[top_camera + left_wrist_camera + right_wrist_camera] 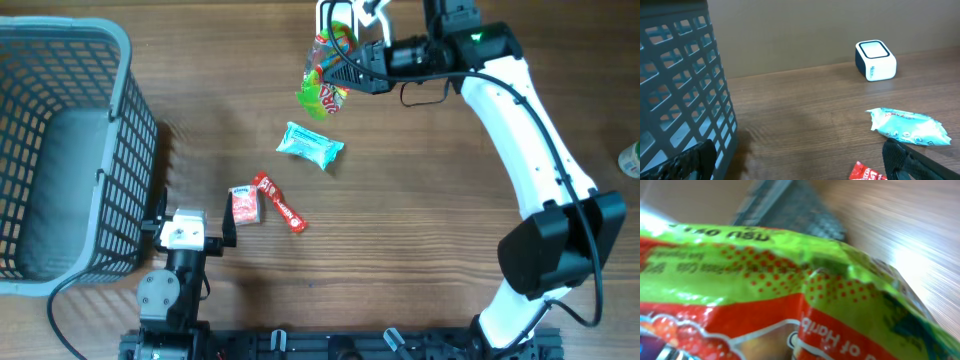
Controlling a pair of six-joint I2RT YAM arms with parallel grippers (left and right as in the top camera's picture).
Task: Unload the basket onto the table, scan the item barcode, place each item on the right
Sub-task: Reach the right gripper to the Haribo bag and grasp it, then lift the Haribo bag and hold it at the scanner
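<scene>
A green and red candy bag (pixel 325 80) hangs above the far middle of the table, and my right gripper (pixel 352 62) is shut on its top. In the right wrist view the bag (pixel 765 280) fills most of the lower frame and hides the fingers. A small white and dark blue scanner box (pixel 875 60) stands at the table's far edge in the left wrist view. My left gripper (pixel 194 212) rests low at the near left beside the basket, open (pixel 797 165) with nothing between its fingers.
A grey mesh basket (pixel 120 60) fills the left side, its wall (pixel 685 75) close to my left finger. On the wood lie a teal packet (pixel 310 143), a red stick sachet (pixel 279 202) and a small red box (pixel 244 204). A white-green object (pixel 630 160) sits at the right edge.
</scene>
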